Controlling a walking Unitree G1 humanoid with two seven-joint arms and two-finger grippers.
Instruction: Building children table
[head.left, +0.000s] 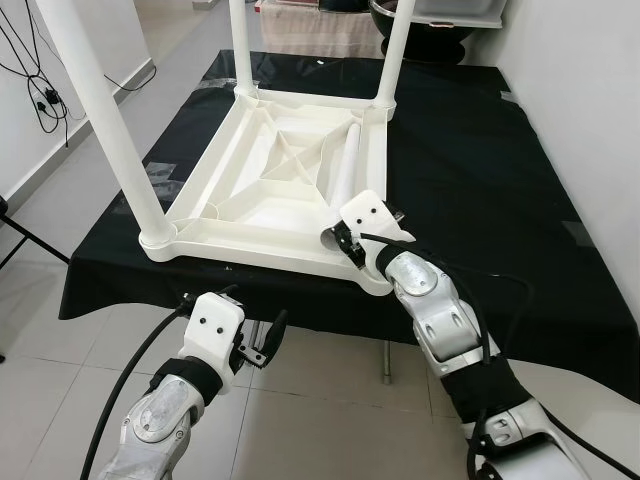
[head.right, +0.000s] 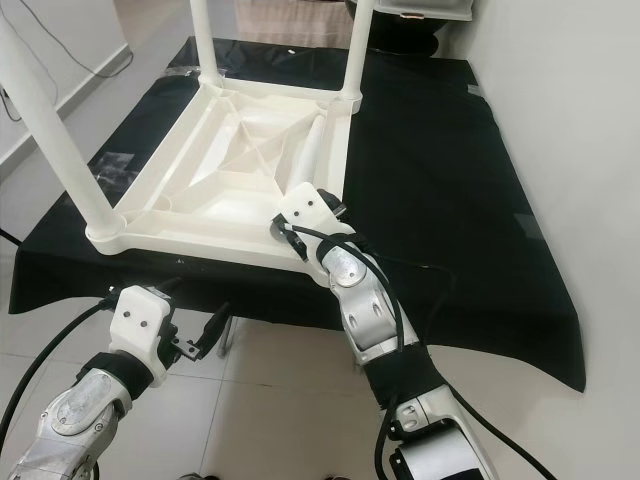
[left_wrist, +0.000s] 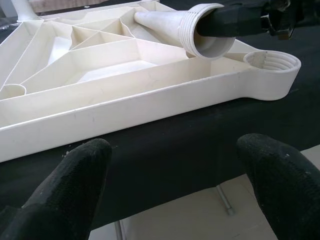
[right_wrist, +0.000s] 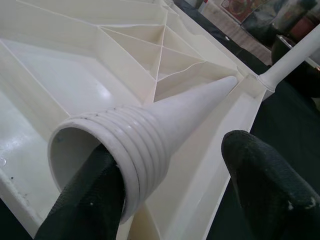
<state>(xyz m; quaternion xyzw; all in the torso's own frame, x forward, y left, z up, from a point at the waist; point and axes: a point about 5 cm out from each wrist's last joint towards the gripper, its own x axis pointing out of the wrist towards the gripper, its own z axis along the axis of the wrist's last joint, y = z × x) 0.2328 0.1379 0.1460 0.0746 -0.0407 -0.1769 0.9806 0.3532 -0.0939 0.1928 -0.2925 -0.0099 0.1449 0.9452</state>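
A: From the head cameras, what lies ahead?
B: A white plastic children's table top (head.left: 270, 180) lies upside down on a black cloth-covered table (head.left: 480, 170). Three white tapered legs stand in its corners, the nearest (head.left: 110, 120) at the front left. A fourth loose white leg (head.left: 345, 170) lies inside the frame along its right side.
A: And the arms?
B: The right gripper (head.left: 340, 238) sits at the loose leg's threaded end, near the front right corner. The left gripper (head.left: 262, 345) is held just in front of the table's front edge, over pale floor tiles (head.left: 330, 400).
A: The left wrist view?
B: Its two black fingers (left_wrist: 70, 180) are spread wide, holding nothing. Beyond them is the frame's front wall and an empty threaded corner socket (left_wrist: 272, 62), with the leg's hollow end just beside it.
A: The right wrist view?
B: One black finger (right_wrist: 95, 195) reaches into the leg's ribbed open end; the other (right_wrist: 265, 185) stands apart outside. The jaws are wide, not closed on the leg.
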